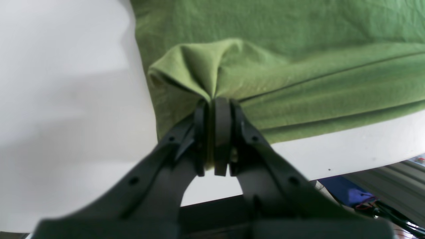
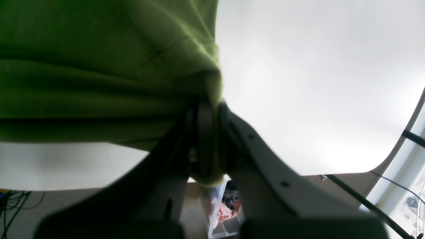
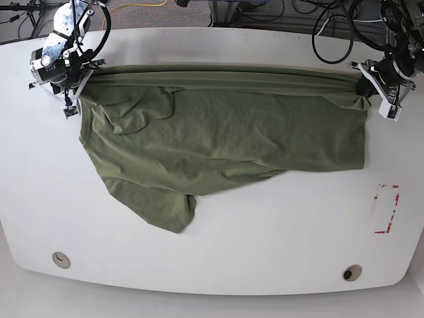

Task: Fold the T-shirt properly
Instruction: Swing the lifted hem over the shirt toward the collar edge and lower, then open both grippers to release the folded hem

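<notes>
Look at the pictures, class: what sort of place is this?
Probably a robotics lab or test workspace: a white table with the T-shirt stretched between two arms' grippers, loose cables behind it, and red tape marks on the tabletop.

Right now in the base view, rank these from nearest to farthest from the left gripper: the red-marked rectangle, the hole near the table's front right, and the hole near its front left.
From the left gripper, shut on the T-shirt:
1. Red-marked rectangle, right side of the table, below the gripper.
2. Front-right hole, near the front edge.
3. Front-left hole, far across the table.
</notes>
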You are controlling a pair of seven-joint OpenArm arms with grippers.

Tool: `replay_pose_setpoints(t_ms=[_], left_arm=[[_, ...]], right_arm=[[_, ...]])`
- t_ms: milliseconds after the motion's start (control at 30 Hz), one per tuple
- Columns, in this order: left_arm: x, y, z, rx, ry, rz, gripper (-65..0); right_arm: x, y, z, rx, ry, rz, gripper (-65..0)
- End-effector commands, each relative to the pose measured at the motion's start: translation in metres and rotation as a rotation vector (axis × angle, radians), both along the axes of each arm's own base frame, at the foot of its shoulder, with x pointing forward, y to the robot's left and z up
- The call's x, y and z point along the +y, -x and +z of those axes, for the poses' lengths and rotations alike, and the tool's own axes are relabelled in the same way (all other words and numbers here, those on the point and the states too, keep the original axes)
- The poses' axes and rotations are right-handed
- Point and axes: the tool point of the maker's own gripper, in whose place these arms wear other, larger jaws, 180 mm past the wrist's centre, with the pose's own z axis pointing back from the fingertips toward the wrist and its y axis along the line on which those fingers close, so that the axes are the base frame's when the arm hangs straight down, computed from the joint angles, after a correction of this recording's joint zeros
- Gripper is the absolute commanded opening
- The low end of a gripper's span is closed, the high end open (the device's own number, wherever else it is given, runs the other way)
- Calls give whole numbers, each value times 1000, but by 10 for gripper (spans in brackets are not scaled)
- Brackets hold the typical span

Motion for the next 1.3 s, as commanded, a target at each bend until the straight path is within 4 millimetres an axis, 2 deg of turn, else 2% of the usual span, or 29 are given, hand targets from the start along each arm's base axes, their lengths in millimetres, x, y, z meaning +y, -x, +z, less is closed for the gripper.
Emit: replay_pose_setpoints(t_ms=[0, 133, 167, 300, 433, 533, 567, 767, 933, 1133, 1267], left_arm=[[13, -3, 8, -15, -52, 10, -650], [13, -3, 8, -15, -52, 10, -650], [13, -3, 8, -15, -52, 10, -639], [12, -3, 7, -14, -51, 10, -539], [13, -3, 7, -14, -50, 13, -375], [13, -3, 7, -12, -51, 13, -285], [12, -3, 8, -13, -51, 13, -278], [25, 0, 12, 34, -102, -6, -278], [34, -8, 32, -2, -96, 25, -278], [27, -20, 49, -80, -16, 20, -278], [18, -26, 54, -109, 30, 5, -278]], right_arm=[[-16, 3, 6, 20, 63, -23, -642], [-16, 5, 1, 35, 53, -26, -620], [-16, 5, 0, 36, 53, -27, -588], [-17, 5, 0, 37, 54, -27, -407], [-18, 5, 2, 36, 59, -26, -174], [-19, 5, 2, 36, 63, -27, -38], [-19, 5, 3, 35, 65, -27, -14], [-16, -1, 16, -9, 78, -16, 0], [-5, -8, 15, -36, 18, -1, 0], [16, -20, 15, -97, -94, 35, 0], [30, -34, 19, -164, -170, 59, 0]])
